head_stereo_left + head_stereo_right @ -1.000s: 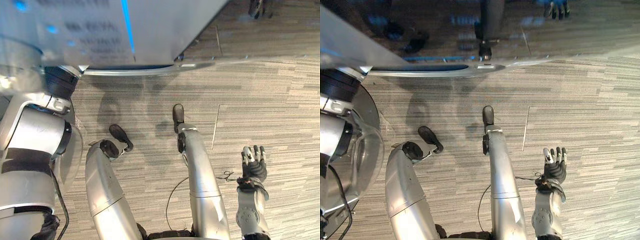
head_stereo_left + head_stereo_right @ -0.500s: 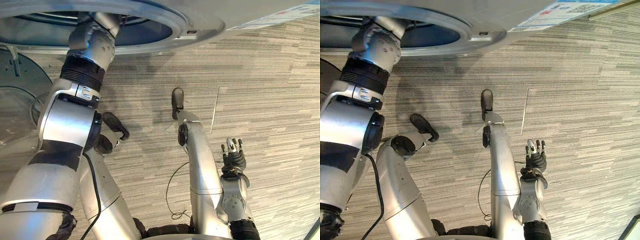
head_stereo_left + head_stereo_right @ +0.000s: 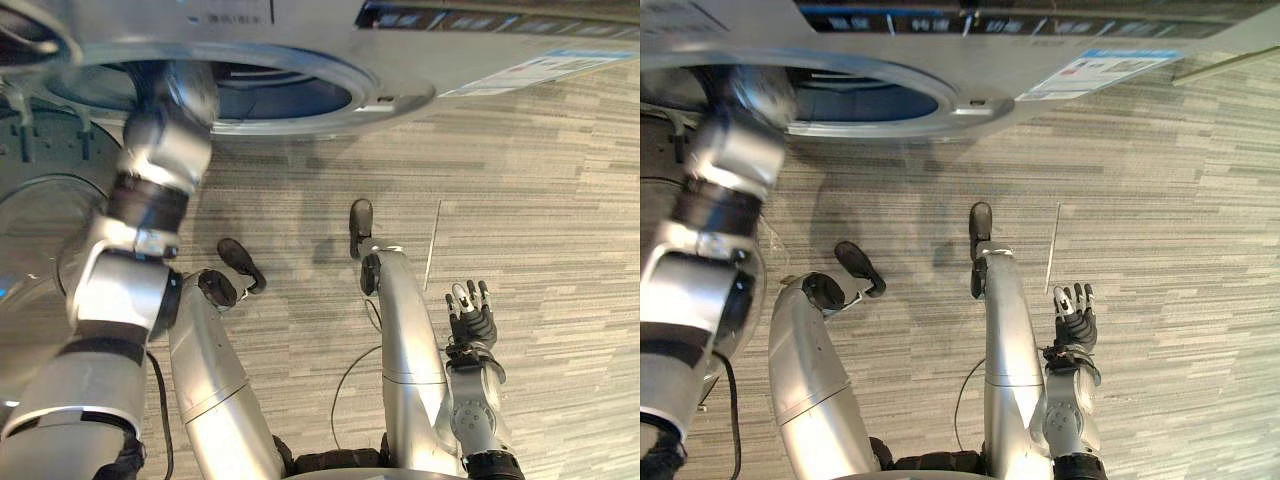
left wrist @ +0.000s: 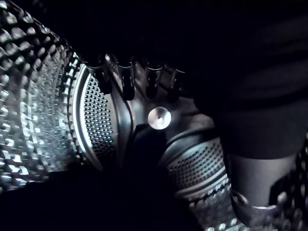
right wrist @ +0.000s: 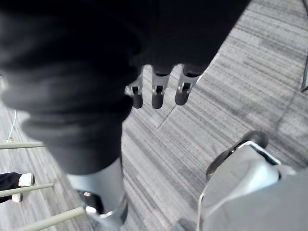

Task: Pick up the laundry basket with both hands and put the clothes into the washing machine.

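One washing machine (image 3: 940, 70) — perhaps one door (image 3: 35, 240) — one left hand (image 4: 153, 79), one right hand (image 3: 472, 328).

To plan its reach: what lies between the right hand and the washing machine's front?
Bare grey carpet lies between the right hand and the washing machine, as the left eye view shows.

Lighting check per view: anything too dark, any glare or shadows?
Left wrist view: dark inside the drum, bright glints on its perforated steel, left robot hand dim against it. Left eye view: floor evenly lit, soft shadow below the washer. Right wrist view: floor well lit, right robot hand open above it.
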